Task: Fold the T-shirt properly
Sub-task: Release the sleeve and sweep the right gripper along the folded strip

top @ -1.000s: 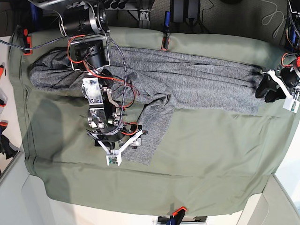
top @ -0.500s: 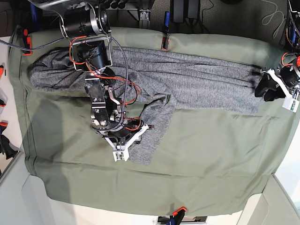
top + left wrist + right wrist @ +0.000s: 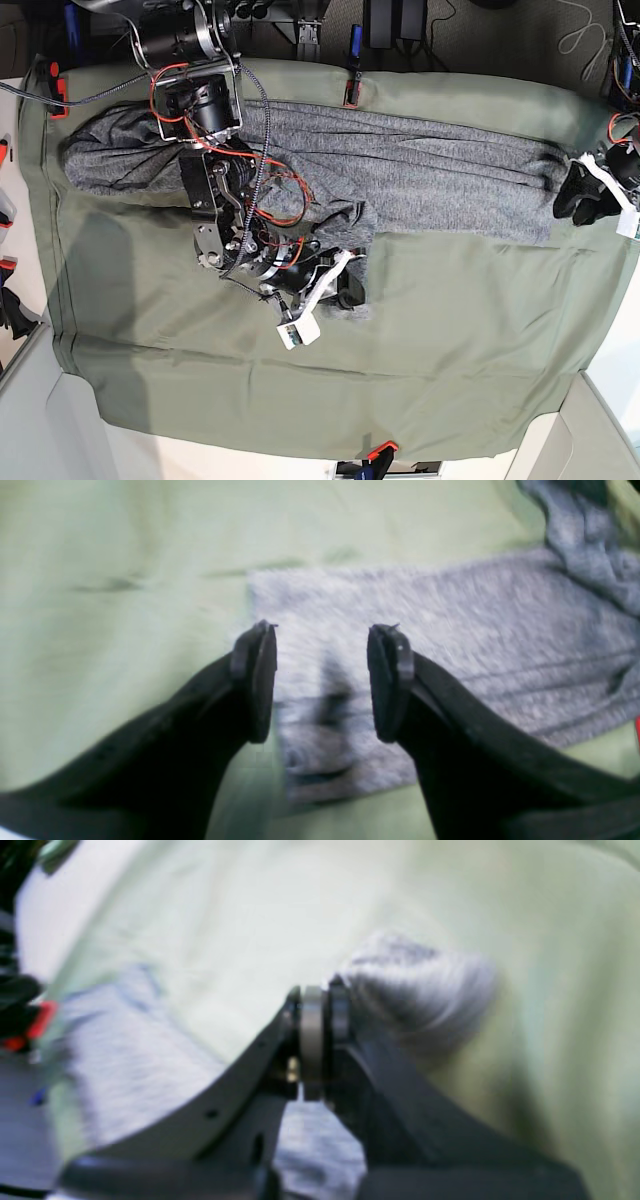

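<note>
The heather-grey T-shirt (image 3: 420, 170) lies in a long band across the back of the olive table cloth (image 3: 450, 340). My right gripper (image 3: 338, 285) is shut on the shirt's sleeve, which hangs bunched up from the band. In the right wrist view the shut gripper (image 3: 315, 992) pinches a wad of grey fabric (image 3: 420, 985). My left gripper (image 3: 588, 197) is open at the shirt's right end. In the left wrist view the left gripper (image 3: 324, 630) is open and empty high above the flat grey fabric (image 3: 450, 630).
Orange clamps hold the cloth at the back edge (image 3: 352, 95), the back left corner (image 3: 55, 90) and the front edge (image 3: 380, 452). My right arm's body and red cables (image 3: 215, 170) lie over the shirt's left part. The cloth's front edge runs along the bottom.
My right gripper has moved right and back to the sleeve, which went from lying flat to bunched up. My left gripper is still at the shirt's end.
</note>
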### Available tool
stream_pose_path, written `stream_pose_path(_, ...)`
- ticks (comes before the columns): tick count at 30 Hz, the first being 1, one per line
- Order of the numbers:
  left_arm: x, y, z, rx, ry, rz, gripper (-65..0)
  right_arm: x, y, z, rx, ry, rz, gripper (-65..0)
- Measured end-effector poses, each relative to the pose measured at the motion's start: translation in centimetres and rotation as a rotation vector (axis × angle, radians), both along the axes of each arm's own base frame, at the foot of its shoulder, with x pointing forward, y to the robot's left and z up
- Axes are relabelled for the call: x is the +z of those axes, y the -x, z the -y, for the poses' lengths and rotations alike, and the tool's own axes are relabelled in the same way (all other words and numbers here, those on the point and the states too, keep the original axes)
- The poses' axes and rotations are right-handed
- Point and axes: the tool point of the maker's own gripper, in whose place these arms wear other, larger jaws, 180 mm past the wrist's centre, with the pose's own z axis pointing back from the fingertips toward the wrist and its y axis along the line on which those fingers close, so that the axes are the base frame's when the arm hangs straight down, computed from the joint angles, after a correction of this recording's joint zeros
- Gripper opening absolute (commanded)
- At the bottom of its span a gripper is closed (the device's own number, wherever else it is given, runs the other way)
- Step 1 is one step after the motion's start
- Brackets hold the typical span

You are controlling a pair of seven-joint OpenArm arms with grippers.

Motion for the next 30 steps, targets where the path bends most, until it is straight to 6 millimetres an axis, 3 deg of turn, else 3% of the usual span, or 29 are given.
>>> stream_pose_path(5, 1.9, -0.1, -1.9, 0.063, 0.032, 0.045, -33.0, 2.3, 4.5, -4.2, 0.149, -0.061, 0.042, -65.0)
stream_pose_path(10, 1.6, 0.5, -2.3, 0.070, 0.037, 0.004, -33.0, 2.8, 9.5, -9.6, 0.366, -0.016, 0.097, -65.0)
stream_pose_path(18, 1.8, 0.5, -2.1, 0.070, 0.053, 0.011, -33.0, 1.6, 14.6, -13.0, 0.550, 0.052, 0.135, -65.0)
stream_pose_path(23, 1.6, 0.6, -2.2, 0.070, 0.039, 0.003, -32.9, 1.4, 15.3, -13.6, 0.566, 0.062, 0.172, -65.0)
stream_pose_path(27, 0.9, 1.2, -2.5, 0.071, 0.010, -0.026, -27.0, 1.4, 15.7, -13.7, 0.550, 0.026, 0.172, -30.0)
stream_pose_path(28, 0.8, 1.3, -2.6, 0.071, 0.005, -0.032, -27.0, 1.4, 15.8, -13.7, 0.551, 0.024, 0.169, -24.9)
stream_pose_path(30, 0.9, 1.2, -2.6, 0.071, 0.005, -0.026, -27.0, 1.4, 15.7, -13.7, 0.548, 0.023, 0.170, -22.6)
